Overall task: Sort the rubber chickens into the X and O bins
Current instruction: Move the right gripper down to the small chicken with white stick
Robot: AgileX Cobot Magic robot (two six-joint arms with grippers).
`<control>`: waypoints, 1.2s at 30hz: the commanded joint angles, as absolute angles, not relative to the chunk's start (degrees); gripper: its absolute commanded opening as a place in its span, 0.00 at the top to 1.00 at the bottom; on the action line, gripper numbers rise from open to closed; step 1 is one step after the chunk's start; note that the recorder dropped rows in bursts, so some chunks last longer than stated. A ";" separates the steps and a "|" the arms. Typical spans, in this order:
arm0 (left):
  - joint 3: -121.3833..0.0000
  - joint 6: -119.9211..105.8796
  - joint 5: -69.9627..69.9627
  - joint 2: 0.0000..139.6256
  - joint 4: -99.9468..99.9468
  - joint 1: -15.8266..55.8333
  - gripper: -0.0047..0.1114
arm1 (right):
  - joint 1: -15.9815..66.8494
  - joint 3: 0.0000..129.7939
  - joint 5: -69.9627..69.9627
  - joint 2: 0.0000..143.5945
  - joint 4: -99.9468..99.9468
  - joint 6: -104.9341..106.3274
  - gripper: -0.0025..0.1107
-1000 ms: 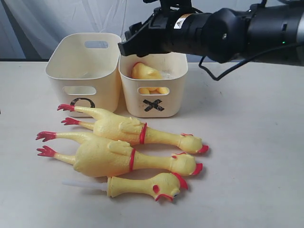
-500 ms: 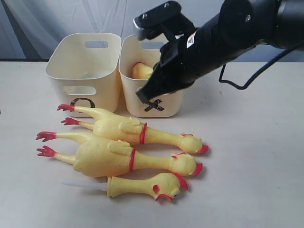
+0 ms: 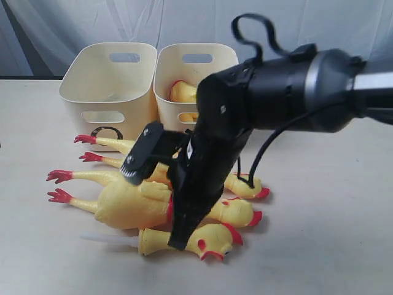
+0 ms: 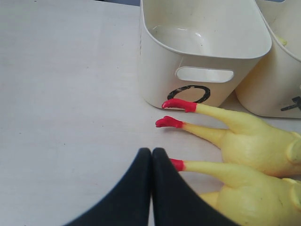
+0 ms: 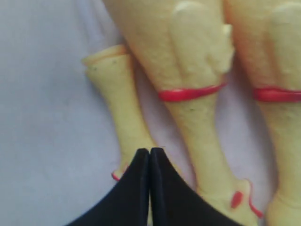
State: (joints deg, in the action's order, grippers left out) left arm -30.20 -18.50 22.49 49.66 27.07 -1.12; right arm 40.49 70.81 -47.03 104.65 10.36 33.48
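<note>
The right gripper [image 3: 178, 243] hung low in the lower middle of the exterior view, its two black fingers pressed together with nothing between them. The tip sat over the short chicken [image 3: 156, 241], on the slim part of its body toward the head; whether it touched the toy could not be told. That chicken lay at the bottom of the frame, head to the right, with a white stick [image 3: 101, 237] poking out to the left.

Just above it on the table [image 3: 331, 233] lay the lower long chicken [image 3: 123, 206] and the upper long chicken [image 3: 241, 187] side by side. Their red feet pointed left, and the arm hid part of both.

At the upper left stood the O bin [image 3: 104, 80]. Just beside it on the right, the X bin [image 3: 167, 110] — its mark covered by the arm — held a fourth chicken [image 3: 182, 92].

The left gripper [image 4: 151, 157] was likewise closed on nothing, over the table just beside a red foot [image 4: 177, 164].
</note>
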 commanded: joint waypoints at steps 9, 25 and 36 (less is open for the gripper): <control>-30.35 -18.58 23.11 49.72 27.00 -0.96 0.96 | 46.70 70.99 -45.75 110.55 2.65 32.28 0.75; -30.35 -18.58 23.11 49.72 27.00 -0.96 0.96 | 46.95 70.99 -43.04 114.00 2.03 32.78 0.55; -30.35 -18.58 22.88 49.72 26.90 -0.96 0.96 | 46.95 70.99 -41.36 115.45 1.63 32.78 0.56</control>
